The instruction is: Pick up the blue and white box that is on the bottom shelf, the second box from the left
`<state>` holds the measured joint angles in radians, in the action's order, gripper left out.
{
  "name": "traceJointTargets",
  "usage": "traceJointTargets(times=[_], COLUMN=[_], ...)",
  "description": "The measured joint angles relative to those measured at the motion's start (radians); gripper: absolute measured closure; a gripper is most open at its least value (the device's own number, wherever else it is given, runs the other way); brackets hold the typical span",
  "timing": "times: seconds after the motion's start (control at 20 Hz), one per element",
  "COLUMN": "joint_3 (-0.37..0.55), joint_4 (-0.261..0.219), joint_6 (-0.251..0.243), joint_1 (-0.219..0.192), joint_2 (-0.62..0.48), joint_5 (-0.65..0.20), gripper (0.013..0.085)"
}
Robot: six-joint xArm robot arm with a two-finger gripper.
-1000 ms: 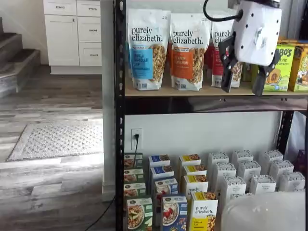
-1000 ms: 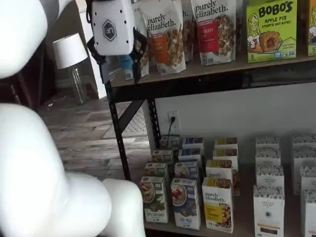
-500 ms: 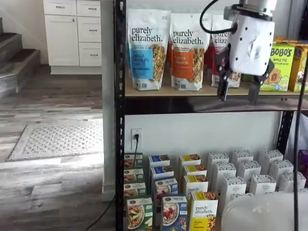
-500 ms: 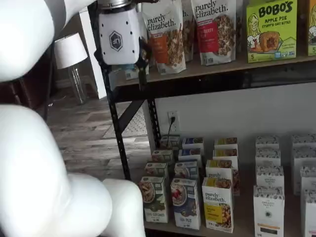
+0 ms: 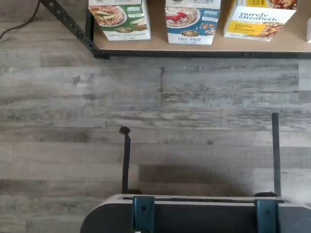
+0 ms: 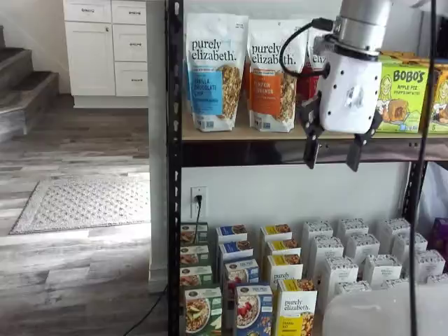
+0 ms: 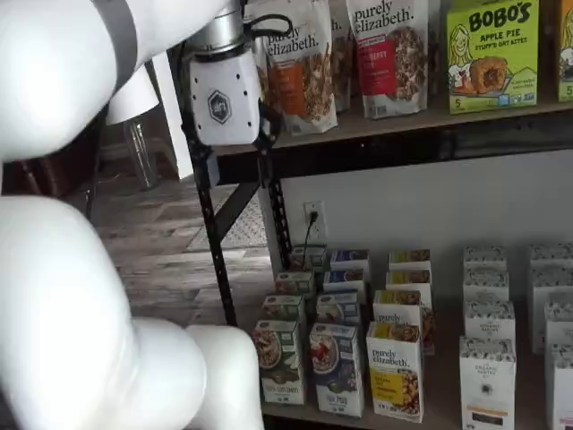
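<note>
The blue and white box (image 6: 253, 310) stands at the front of the bottom shelf (image 7: 439, 414), between a green cereal-bowl box (image 6: 203, 311) and a yellow "purely elizabeth" box (image 6: 296, 308). It shows in both shelf views (image 7: 337, 369) and in the wrist view (image 5: 193, 19), with more blue boxes in a row behind it. My gripper (image 6: 332, 152) hangs open and empty in front of the wooden-board tier's edge, well above the box and to its right. In a shelf view (image 7: 233, 161) its white body shows by the rack's black post.
Granola bags (image 6: 213, 70) and BOBO's boxes (image 6: 404, 91) stand on the wooden-board tier. White boxes (image 6: 364, 255) fill the right of the bottom shelf. The black post (image 6: 173, 168) bounds the rack's left side, with a cord (image 6: 197, 210) plugged in behind. A dark mount (image 5: 194, 213) shows in the wrist view.
The gripper has come down and to the left, from in front of the granola bags to the board's front edge. The boxes have not moved.
</note>
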<state>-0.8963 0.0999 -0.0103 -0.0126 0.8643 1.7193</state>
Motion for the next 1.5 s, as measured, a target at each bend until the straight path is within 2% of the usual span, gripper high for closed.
traceJointTargets(times=[0.4,0.6,0.8,1.15,1.5], joint_3=[0.1,0.163,0.236,0.3,0.364], joint_4=[-0.025,-0.031,-0.031,-0.034,-0.065], joint_6=[-0.055,-0.072,-0.077,-0.084,-0.106], joint_1=[0.066,0.088,0.1,0.113,0.131], joint_2=[-0.012,-0.019,-0.024,-0.077,-0.127], joint_5=[-0.115,-0.204,-0.32,-0.423,-0.569], gripper=[0.013,0.013,0.013,0.013,0.013])
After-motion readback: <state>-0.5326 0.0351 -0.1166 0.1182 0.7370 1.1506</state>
